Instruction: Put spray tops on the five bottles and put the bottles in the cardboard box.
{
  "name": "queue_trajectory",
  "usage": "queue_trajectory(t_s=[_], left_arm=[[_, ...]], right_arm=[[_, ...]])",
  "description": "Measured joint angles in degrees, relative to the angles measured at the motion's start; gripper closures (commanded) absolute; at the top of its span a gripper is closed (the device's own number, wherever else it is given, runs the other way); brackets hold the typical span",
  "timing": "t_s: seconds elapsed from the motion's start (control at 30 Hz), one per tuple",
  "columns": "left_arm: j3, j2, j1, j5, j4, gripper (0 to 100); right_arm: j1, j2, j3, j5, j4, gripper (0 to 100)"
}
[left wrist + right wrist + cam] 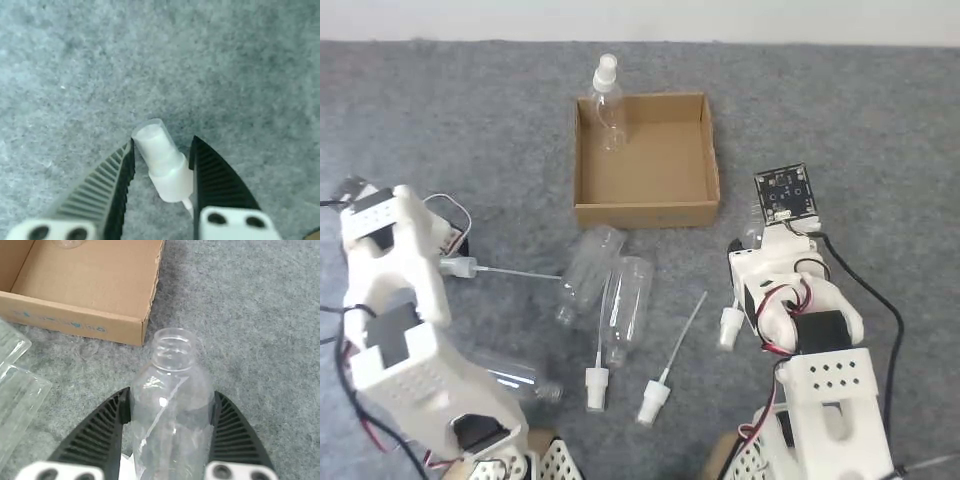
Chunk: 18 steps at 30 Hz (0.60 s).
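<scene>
Holds the left gripper part open around a white plastic spray top (162,162), thin dip tube pointing toward the middle. Grasps a clear open-necked plastic bottle (172,425) in the right gripper (171,394), near the box's corner. Between the arms, on grey carpet (470,120): three loose white spray tops (597,385), then two clear bottles (625,305) lying side by side. Beyond, a shallow square cardboard box (645,213), with a capped clear bottle (608,105) leaning at its far left corner.
</scene>
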State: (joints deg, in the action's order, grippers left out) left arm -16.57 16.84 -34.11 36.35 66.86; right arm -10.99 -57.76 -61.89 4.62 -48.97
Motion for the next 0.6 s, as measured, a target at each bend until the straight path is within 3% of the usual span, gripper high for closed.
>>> queue_trajectory(t_s=[0.6], left_arm=[[-1.7, 0.0, 0.0, 0.0, -1.6, 83]], right_arm=[[0.0, 0.0, 0.0, 0.0, 0.0, 87.2]])
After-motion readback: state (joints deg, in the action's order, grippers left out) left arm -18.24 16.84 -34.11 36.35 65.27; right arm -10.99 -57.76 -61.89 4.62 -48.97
